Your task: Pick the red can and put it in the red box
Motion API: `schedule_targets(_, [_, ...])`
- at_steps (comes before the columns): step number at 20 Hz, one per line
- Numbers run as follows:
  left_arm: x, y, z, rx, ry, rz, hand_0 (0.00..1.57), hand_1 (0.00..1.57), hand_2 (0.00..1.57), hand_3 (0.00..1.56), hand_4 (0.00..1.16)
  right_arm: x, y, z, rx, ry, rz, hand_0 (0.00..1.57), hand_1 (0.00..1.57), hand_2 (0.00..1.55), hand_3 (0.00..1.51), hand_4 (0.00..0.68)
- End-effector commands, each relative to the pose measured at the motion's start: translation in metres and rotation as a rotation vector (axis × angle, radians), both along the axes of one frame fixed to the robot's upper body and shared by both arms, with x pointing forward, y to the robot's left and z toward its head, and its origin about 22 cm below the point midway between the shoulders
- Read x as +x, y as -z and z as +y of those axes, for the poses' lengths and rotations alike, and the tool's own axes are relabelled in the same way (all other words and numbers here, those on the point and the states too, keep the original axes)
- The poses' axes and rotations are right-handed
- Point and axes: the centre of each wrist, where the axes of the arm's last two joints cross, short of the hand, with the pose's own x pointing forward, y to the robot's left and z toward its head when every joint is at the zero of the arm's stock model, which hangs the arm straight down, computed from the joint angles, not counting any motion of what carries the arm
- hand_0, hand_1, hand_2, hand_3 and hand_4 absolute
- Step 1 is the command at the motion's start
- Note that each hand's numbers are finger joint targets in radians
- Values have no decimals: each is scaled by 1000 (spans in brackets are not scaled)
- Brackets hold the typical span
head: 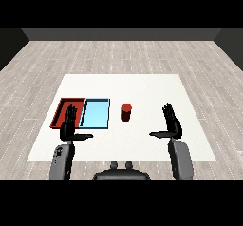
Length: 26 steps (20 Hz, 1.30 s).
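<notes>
Pre-grasp, nothing picked yet – can (126, 112) upright mid-table, just right of blue tray (95, 114), red tray (61, 107) at left edge. Both hands released, fingers straight: left (70, 125), right (172, 124). Next: reach right hand to can, curl round it

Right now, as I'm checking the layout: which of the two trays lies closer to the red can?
The light blue tray. It lies directly beside the red can, while the red tray sits on its far side, partly behind the left hand.
</notes>
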Motion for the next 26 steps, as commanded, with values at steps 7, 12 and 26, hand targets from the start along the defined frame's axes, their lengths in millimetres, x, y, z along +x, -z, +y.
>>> schedule_targets(7, [21,15,-10,12,-16,-11,0,0,0,0,0,27,2,27,57,-5,49,0,0,0,0,0])
schedule_targets(12, [-10,3,-2,8,0,-15,0,0,0,0,0,31,-4,19,66,-56,59,0,0,0,0,0])
schedule_targets(26, [-15,9,-2,-15,4,-32,0,0,0,0,0,33,24,95,128,-113,136,0,0,0,0,0])
